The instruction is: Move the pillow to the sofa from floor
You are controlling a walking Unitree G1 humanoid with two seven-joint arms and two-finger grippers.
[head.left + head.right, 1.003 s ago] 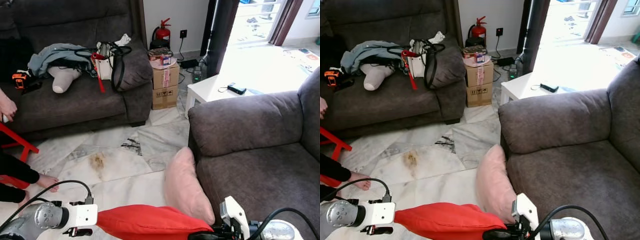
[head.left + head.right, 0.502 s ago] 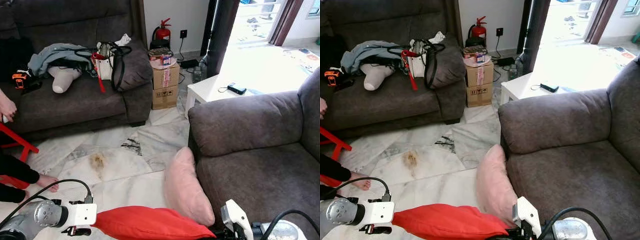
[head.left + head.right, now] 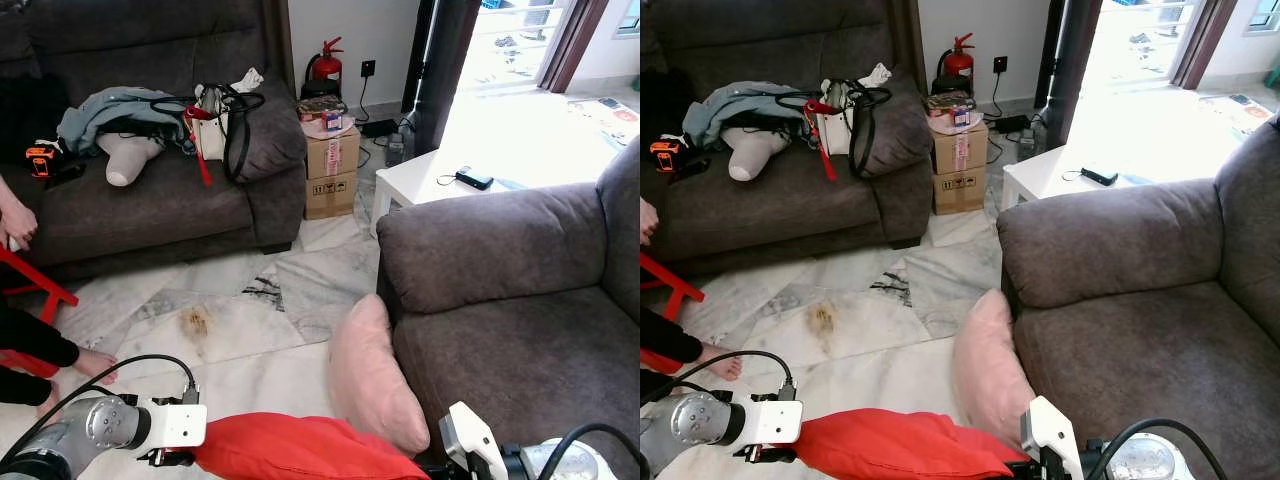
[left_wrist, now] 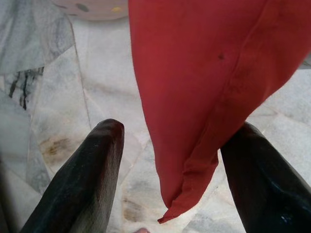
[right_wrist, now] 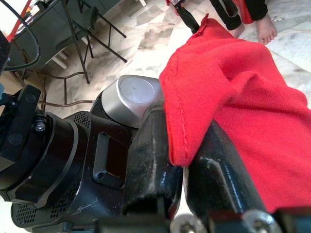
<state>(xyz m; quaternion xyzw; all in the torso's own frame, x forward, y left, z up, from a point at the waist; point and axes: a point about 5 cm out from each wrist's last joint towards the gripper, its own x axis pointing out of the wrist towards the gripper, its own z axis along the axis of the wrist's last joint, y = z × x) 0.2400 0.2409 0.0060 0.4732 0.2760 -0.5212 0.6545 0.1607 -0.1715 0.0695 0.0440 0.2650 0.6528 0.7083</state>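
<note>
A red pillow [image 3: 300, 450] hangs low in front of me between my two arms, just above the marble floor. In the right wrist view my right gripper [image 5: 184, 121] is shut on the pillow's stitched edge [image 5: 194, 111]. My left gripper [image 4: 177, 127] is open, its fingers wide apart with the pillow's other corner [image 4: 189, 184] hanging between them and brushing one finger. The grey sofa [image 3: 520, 300] stands to my right. A pink pillow [image 3: 375, 375] leans upright against the sofa's front.
A dark sofa [image 3: 150, 200] at the back left holds clothes and a bag. Cardboard boxes [image 3: 331, 170], a fire extinguisher [image 3: 326, 62] and a white table [image 3: 440, 180] stand behind. A person's foot [image 3: 95, 365] and a red stool [image 3: 40, 285] are at the left.
My left gripper has shifted a little to the right, toward the pillow. The red pillow and my right gripper sit slightly lower in view.
</note>
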